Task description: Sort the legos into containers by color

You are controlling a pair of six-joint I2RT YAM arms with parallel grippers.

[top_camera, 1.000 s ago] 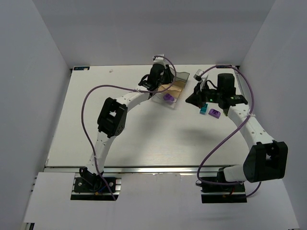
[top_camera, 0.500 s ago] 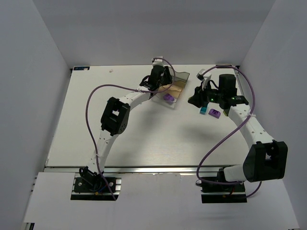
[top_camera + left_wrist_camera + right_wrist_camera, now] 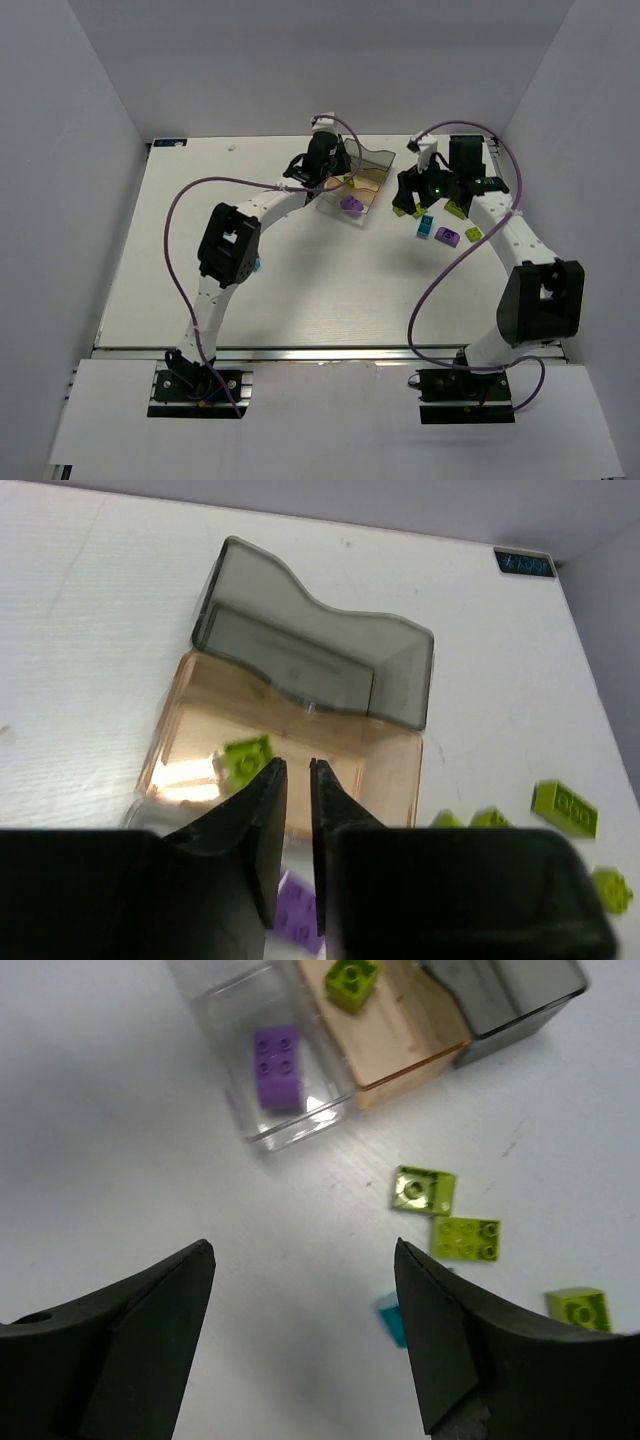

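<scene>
We see the risk in the crowding. Our right hand (image 3: 303, 1250) hangs spread wide and empty over 3 lime legos (image 3: 465, 1238) lying close together toward the far right corner of the table (image 3: 140, 250), so closing could catch 2 or flick 1 away. Our left hand (image 3: 298, 770), fingers almost together with nothing between them, hovers over the tray (image 3: 405, 680) near the far edge and could block a drop. The tray holds 1 lime brick (image 3: 245, 760) in its amber compartment and 1 purple brick (image 3: 278, 1065) in the clear one.
</scene>
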